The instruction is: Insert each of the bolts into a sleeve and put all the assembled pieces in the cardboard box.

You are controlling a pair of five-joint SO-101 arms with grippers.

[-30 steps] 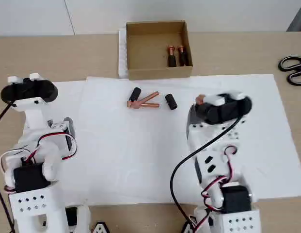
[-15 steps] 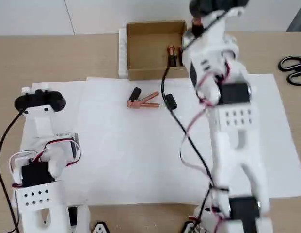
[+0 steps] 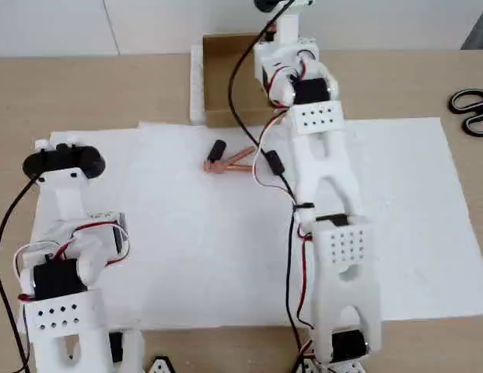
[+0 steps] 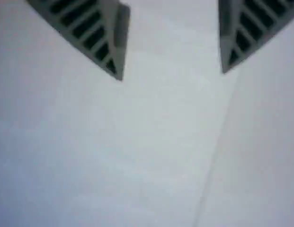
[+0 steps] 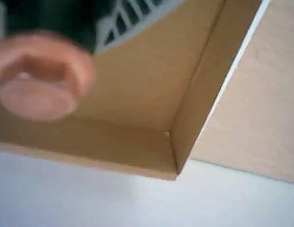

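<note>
The right arm (image 3: 315, 116) stretches out over the box (image 3: 225, 78) and covers about the right half of its floor, so what lies there cannot be made out in the high view; the arm's far end is cut off at the edge of that view. In the right wrist view the right tool (image 5: 94, 35) sits very close and blurred. One ribbed grey finger (image 5: 132, 16) shows beside a dark sleeve with a round copper head poking out. This is an assembled piece (image 5: 40, 80), clamped in the tool and hanging over the inner corner of the box (image 5: 203, 85), near its bottom. The scissors (image 3: 470, 109) are cut off at the table's (image 3: 109, 85) far right. Loose on the white sheet (image 3: 187, 249), just in front of the box, lie two bolts and two sleeves. The bolts are copper-coloured and cross near their heads, one bolt (image 3: 243, 155) angled over the other (image 3: 239, 167). One short black sleeve (image 3: 217, 149) lies just beside their heads, the second sleeve (image 3: 274, 162) a little apart past their tips. The left arm (image 3: 66, 233) is folded at the sheet's left side, well apart from these parts. The left tool (image 4: 170, 71) hangs over bare sheet (image 4: 137, 156), its two ribbed fingers (image 4: 97, 33) spread wide with nothing between them.
</note>
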